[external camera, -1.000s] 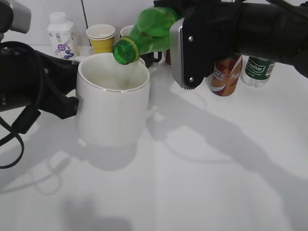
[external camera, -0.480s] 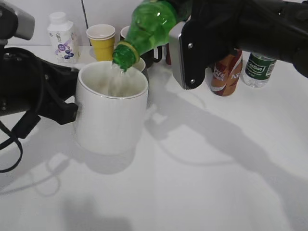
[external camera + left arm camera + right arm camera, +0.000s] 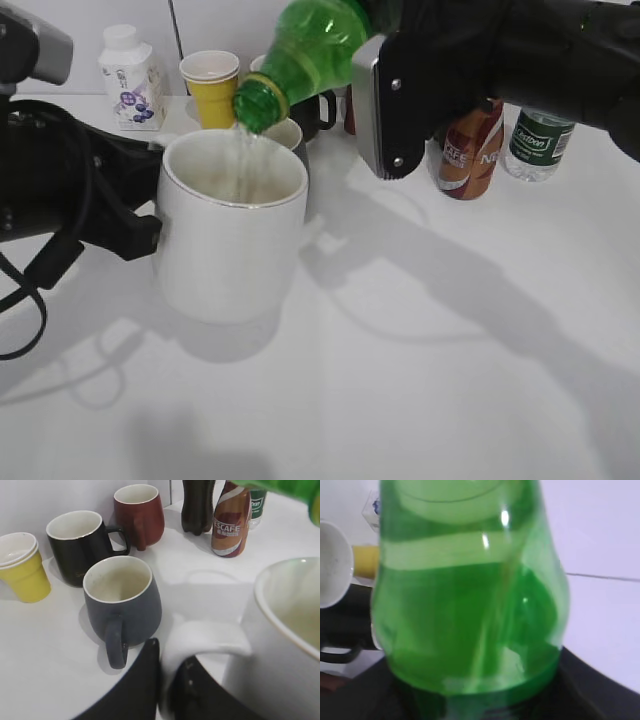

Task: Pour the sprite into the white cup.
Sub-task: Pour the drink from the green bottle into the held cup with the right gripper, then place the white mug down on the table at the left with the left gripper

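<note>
White tabletop; right fingers point(image 3: 400, 70) clamp pouring sprite point(image 3: 305, 55); wrist view shows left fingers point(image 3: 165, 690) pinching white cup point(image 3: 232, 225) handle.

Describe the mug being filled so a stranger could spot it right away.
Look at the front left of the white table, under the tilted green bottle. The white mug is held in the air there, its handle gripped by the left jaws. It is larger than the grey, black and red mugs behind.

Yellow cup point(image 3: 21, 567), grey mug point(image 3: 122, 600) (handle forward)
</note>
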{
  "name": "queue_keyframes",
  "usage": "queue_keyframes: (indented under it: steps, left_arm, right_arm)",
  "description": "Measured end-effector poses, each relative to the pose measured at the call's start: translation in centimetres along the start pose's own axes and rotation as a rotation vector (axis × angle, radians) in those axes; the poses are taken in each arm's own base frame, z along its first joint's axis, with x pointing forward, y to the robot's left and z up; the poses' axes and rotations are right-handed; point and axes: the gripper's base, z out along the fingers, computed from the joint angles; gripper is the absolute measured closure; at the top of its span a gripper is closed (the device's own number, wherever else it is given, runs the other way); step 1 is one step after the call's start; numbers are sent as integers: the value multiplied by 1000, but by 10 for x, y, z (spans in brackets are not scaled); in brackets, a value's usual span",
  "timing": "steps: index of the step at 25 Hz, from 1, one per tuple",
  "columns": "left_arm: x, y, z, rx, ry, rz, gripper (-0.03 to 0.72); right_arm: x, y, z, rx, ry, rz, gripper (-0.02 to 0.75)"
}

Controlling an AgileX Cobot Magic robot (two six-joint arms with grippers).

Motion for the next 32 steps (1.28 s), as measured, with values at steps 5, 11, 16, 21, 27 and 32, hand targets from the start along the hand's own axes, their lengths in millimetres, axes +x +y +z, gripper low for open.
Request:
queue_keyframes:
  steps: [5, 11, 16, 21, 27, 32]
  left_arm:
    - [-2, 0, 0, 2, -21, 1, 642]
    - [-8, -1, 0, 10, -85, 6, 642]
    - [-13, 9, -1, -25, -154, -8, 642]
    - [-15, 49, -2, -174, -232, -38, 642]
    - [1, 107, 15, -346, -362, -90, 642]
    - [35, 131, 47, -405, -387, -107, 642]
  right_arm:
    - [1, 4, 0, -46, 13, 170, 321]
    - [-4, 9, -1, -106, -21, 434, 321]
    - [-5, 10, -1, -124, -4, 871, 321]
    - [-1, 10, -1, -101, 62, 1393, 321]
    - [2, 11, -1, -80, 108, 1592, 321]
    - [6, 17, -2, -91, 204, 1631, 321]
